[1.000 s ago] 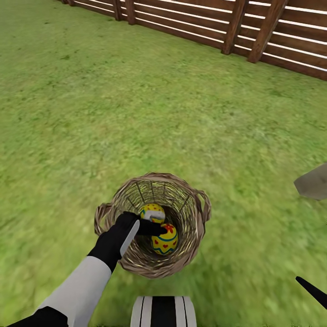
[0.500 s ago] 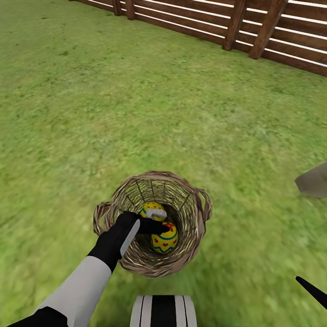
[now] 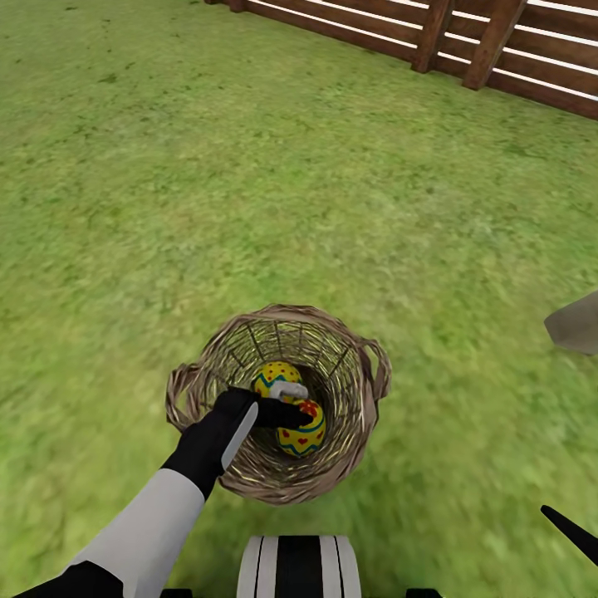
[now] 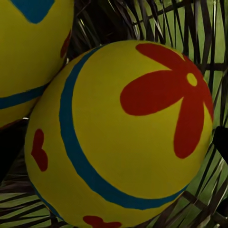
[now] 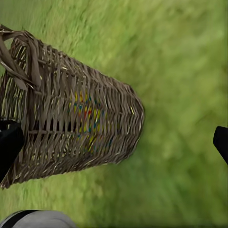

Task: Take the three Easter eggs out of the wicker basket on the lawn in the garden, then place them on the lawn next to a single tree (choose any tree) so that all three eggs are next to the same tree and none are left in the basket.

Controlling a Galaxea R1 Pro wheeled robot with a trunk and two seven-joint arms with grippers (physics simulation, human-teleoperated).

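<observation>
The wicker basket (image 3: 357, 390) stands upright on the lawn (image 3: 249, 166) just in front of me. Two yellow Easter eggs lie inside it: a far one (image 3: 274, 375) and a near one (image 3: 304, 432). My left gripper (image 3: 291, 401) reaches down into the basket, open, just over the two eggs. The left wrist view has the near egg (image 4: 123, 137) very close between the dark fingers (image 4: 221, 141), with the other egg (image 4: 28, 47) beside it. My right gripper (image 5: 115, 147) is open and faces the basket's outer wall (image 5: 71, 118).
A brown slatted fence (image 3: 490, 50) runs across the far right. A pale grey-tan object (image 3: 575, 324) pokes in at the right edge. One dark finger (image 3: 573, 531) of the right gripper hangs low at the right. Grass spreads all around the basket.
The head view has tilted a little, so the fence and basket sit slightly differently. The left gripper stays inside the basket by the eggs, edged slightly toward the near egg.
</observation>
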